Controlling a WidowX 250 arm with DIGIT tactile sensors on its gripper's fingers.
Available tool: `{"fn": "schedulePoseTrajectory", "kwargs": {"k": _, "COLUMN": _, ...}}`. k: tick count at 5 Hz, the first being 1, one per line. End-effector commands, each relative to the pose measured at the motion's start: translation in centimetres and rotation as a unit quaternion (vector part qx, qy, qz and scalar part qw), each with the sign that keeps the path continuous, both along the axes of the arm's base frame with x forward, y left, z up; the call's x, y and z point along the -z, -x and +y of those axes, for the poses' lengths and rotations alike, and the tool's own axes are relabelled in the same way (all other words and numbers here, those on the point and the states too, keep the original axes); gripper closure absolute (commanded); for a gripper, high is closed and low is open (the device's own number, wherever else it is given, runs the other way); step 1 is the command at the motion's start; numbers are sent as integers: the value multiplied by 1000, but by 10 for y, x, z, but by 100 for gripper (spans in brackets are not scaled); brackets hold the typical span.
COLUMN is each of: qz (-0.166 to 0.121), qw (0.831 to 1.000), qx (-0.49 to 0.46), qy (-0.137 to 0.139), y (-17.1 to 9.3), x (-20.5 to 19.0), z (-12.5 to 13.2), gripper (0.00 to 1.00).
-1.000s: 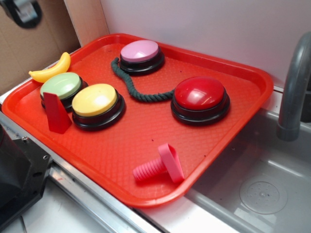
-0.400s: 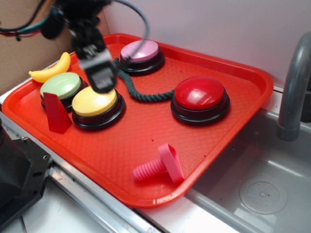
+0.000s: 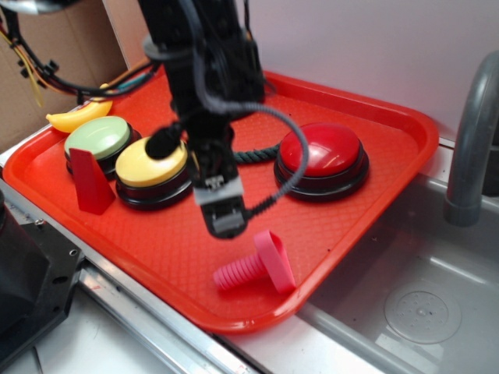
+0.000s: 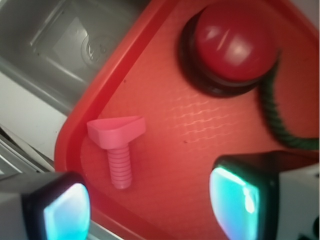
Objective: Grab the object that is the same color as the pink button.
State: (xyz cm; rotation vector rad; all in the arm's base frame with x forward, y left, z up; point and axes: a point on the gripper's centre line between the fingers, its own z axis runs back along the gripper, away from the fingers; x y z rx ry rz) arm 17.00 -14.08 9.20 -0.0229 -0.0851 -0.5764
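The object, a small pink toy bolt [image 3: 253,266] with a ribbed shaft and flat head, lies on its side near the front corner of the red tray [image 3: 156,249]. In the wrist view the bolt [image 4: 118,145] sits up and left of the gap between the jaws. My gripper [image 3: 225,220] hangs just up and left of the bolt, a little above the tray. It is open [image 4: 150,207], its teal pads [image 4: 235,200] wide apart with only tray floor between them. The arm hides the pink button.
A red dome button [image 3: 321,152] stands right of the arm, with yellow [image 3: 148,162] and green [image 3: 97,139] buttons, a red wedge [image 3: 92,183] and a toy banana [image 3: 74,118] to the left. A green rope [image 4: 272,115] curls by the red button. Sink [image 3: 421,304] and faucet [image 3: 468,140] border the tray's right side.
The arm has swung in from the back left, passed over the yellow button and come down toward the front of the tray near the bolt. It now covers the pink button.
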Motion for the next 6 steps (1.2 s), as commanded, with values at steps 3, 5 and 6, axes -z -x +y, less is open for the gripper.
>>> {"fn": "schedulePoseTrajectory", "kwargs": {"k": 3, "qz": -3, "qw": 1000, "qx": 28, "qy": -9, "y": -8, "x": 64, "z": -18, "gripper": 0}}
{"fn": "schedulePoseTrajectory", "kwargs": {"k": 5, "qz": 17, "qw": 1000, "qx": 26, "qy": -3, "y": -10, "x": 76, "z": -15, "gripper": 0}}
{"fn": "schedulePoseTrajectory", "kwargs": {"k": 6, "qz": 6, "qw": 999, "qx": 32, "qy": -2, "y": -11, "x": 74, "z": -15, "gripper": 100}}
